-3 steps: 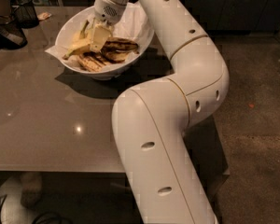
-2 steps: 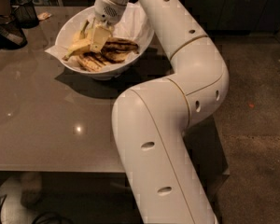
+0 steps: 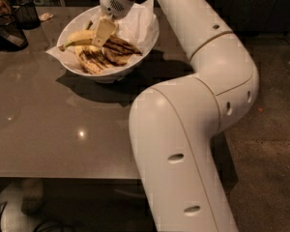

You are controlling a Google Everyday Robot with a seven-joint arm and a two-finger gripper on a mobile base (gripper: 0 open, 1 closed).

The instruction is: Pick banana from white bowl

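The white bowl [image 3: 135,57], lined with white paper, stands on the grey table at the back. The banana [image 3: 79,38] lies in its left part. Its yellow stem end points left over the rim, and its other half shows dark brown to the right of my gripper. My gripper [image 3: 102,32] reaches down into the bowl from above and sits right at the banana's middle. Shorter brown-streaked bananas [image 3: 106,52] lie beside and under it.
A dark mesh basket [image 3: 26,11] and another dark object [image 3: 7,33] stand at the table's back left. My white arm [image 3: 193,120] arches over the table's right side. The table's front edge [image 3: 63,178] runs near the bottom, with floor to the right.
The gripper has risen a little in the bowl. The banana's yellow end now points more to the left than before.
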